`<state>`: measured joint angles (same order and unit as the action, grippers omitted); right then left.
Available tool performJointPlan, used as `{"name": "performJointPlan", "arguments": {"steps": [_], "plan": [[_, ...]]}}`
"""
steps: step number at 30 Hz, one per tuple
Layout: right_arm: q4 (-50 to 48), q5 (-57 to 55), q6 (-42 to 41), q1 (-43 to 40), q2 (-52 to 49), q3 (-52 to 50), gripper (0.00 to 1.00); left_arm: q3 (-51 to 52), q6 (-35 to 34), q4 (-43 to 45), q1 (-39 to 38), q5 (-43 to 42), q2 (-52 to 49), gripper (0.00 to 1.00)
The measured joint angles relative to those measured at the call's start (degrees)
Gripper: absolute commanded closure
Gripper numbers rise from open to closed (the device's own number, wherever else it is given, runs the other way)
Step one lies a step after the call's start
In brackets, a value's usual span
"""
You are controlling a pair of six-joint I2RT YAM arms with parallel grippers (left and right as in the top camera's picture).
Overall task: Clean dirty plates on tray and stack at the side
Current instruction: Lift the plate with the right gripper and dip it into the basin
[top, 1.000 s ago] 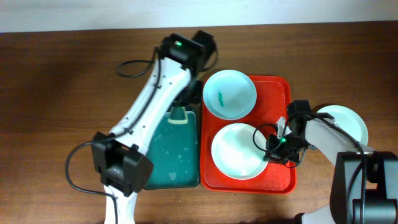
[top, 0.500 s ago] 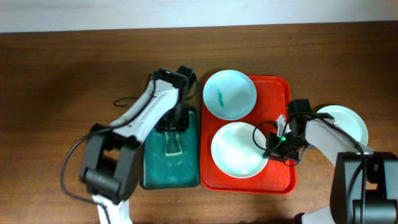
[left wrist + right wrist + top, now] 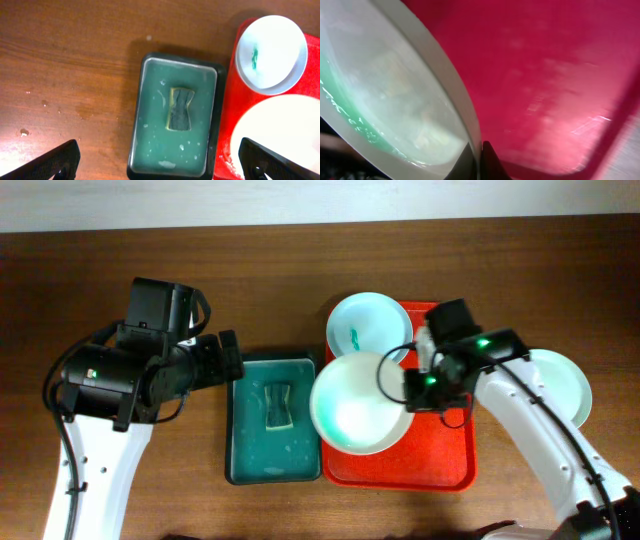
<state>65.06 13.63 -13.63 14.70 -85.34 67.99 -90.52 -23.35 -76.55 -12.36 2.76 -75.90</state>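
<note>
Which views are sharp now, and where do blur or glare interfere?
Overhead: sharp, evenly lit, the held plate slightly washed out. Left wrist: crisp, the sponge clear. Right wrist: too close, the plate's rim soft, glare streaks on the red tray.

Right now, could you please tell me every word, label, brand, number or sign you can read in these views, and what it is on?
None: no view shows readable text. The red tray, the plate in the right gripper, the side plate, the teal tray and the sponge are unmarked. The mark on the back plate is a teal-green smear, not writing.
</note>
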Motion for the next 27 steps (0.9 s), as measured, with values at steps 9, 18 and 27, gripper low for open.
{"name": "performJointPlan", "arguments": {"steps": [9,18,27], "plan": [[-21.0,-11.6,-17.9,22.8,-2.0,0.5,0.96,0.0,0.0,-0.5,0.0,0.0,-0.1,0.01],[-25.1,-30.8,-14.8,30.2,-3.7,0.5,0.96,0.0,0.0,-0.5,0.0,0.0,-0.1,0.01],[-22.6,-48.9,-9.1,40.2,-3.7,2.8,0.96,0.0,0.0,-0.5,0.0,0.0,-0.1,0.01]]}}
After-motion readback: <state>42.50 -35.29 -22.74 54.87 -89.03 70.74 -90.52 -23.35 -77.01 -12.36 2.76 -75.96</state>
